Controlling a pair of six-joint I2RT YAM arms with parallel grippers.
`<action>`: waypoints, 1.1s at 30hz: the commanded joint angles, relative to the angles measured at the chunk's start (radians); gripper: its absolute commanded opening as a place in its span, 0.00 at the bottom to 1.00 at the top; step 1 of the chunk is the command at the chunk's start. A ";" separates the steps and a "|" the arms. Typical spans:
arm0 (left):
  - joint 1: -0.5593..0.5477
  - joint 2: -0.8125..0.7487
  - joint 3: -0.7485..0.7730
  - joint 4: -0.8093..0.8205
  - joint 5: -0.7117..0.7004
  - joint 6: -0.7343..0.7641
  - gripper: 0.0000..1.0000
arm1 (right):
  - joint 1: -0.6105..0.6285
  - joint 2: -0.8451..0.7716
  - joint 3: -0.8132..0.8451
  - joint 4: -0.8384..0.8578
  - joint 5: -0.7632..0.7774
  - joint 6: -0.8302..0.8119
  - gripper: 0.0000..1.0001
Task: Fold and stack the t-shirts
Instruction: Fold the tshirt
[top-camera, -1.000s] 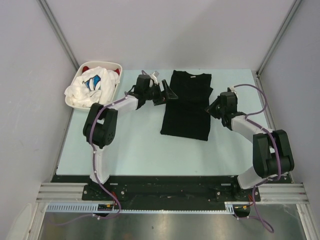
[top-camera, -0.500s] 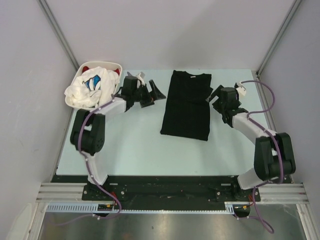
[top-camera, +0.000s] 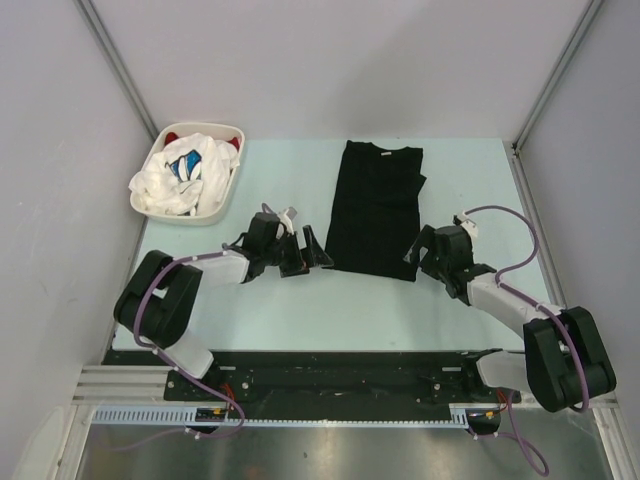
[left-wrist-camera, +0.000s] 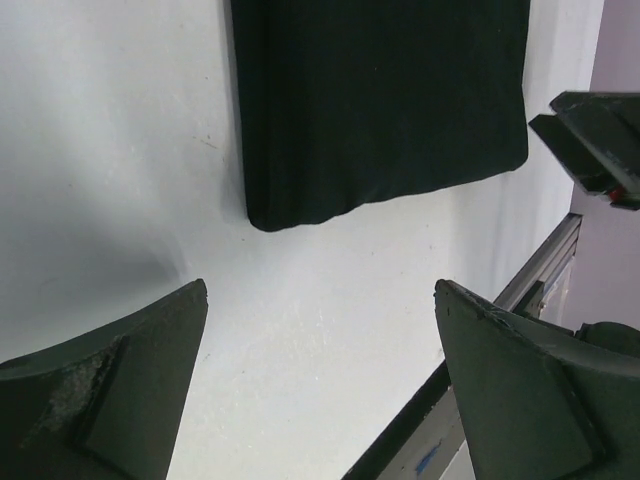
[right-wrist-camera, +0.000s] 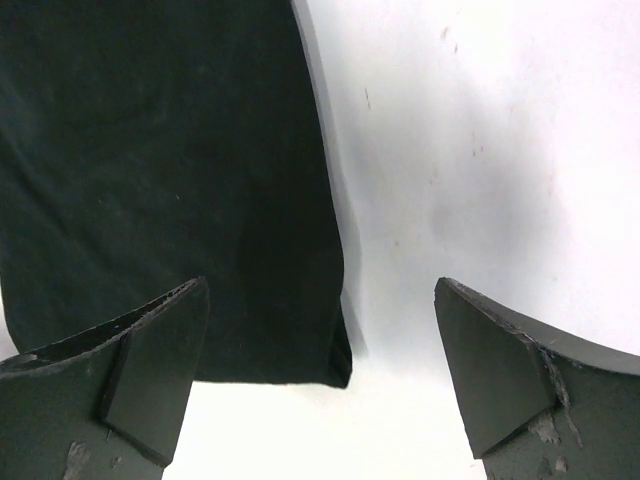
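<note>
A black t-shirt (top-camera: 375, 210) lies flat mid-table, folded into a long narrow strip with the collar at the far end. My left gripper (top-camera: 317, 256) is open, low over the table just left of the shirt's near-left hem corner (left-wrist-camera: 265, 215). In the left wrist view the left gripper (left-wrist-camera: 320, 290) has only bare table between its fingers. My right gripper (top-camera: 414, 249) is open at the near-right hem corner. In the right wrist view the right gripper (right-wrist-camera: 320, 285) straddles that corner of the black cloth (right-wrist-camera: 160, 150) without touching it. Further t-shirts, a white one with blue print (top-camera: 175, 180) and a red one (top-camera: 172, 137), lie in the basket.
The white oval basket (top-camera: 200, 127) stands at the far left corner of the table. Grey walls close in the left, far and right sides. The right gripper's fingers (left-wrist-camera: 595, 140) show across the shirt in the left wrist view, above the table's metal edge rail (left-wrist-camera: 540, 275).
Both arms have drawn back from the shirt's far sleeve area to its near hem corners. The right gripper has opened.
</note>
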 joint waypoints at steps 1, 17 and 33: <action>-0.013 0.022 -0.007 0.118 0.023 -0.022 1.00 | 0.004 -0.053 -0.025 0.076 -0.051 -0.020 1.00; -0.079 0.221 0.169 -0.040 -0.092 -0.011 1.00 | -0.026 -0.106 -0.079 0.062 -0.087 -0.031 0.99; -0.078 0.296 0.207 -0.051 -0.095 -0.016 0.00 | -0.035 -0.030 -0.113 0.159 -0.203 0.023 0.93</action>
